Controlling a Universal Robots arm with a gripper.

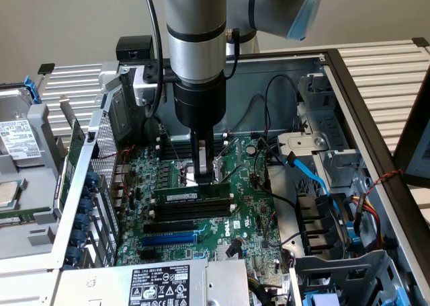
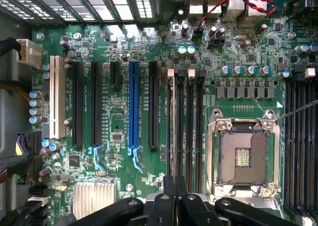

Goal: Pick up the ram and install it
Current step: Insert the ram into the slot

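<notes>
**Catalogue of my workspace, from the exterior view's left to its right**

- **Drive cage (image 1: 20, 185), perforated case wall (image 1: 94, 178):** bare metal, standing well apart from the work.
- **The ram (image 1: 191, 193):** it stands on edge in line with the black memory slots (image 1: 185, 215), between the CPU socket (image 2: 243, 156) and the blue expansion slot (image 1: 171, 239). I judge it light, stiff, thin and easily cracked or scratched. It is best taken by its long top edge or short ends, keeping off the chips and contacts.
- **My gripper (image 1: 202, 175):** the fingers are closed on the ram's top edge.
- **Motherboard (image 1: 245, 218):** lies flat in the open case, crowded with capacitors and connectors, so there is little room beside the slots.
- **Blue cable (image 1: 316, 181), black wiring:** looped near the board's edge.
- **Slatted bench (image 1: 383, 70):** pale, and it carries the case
</notes>
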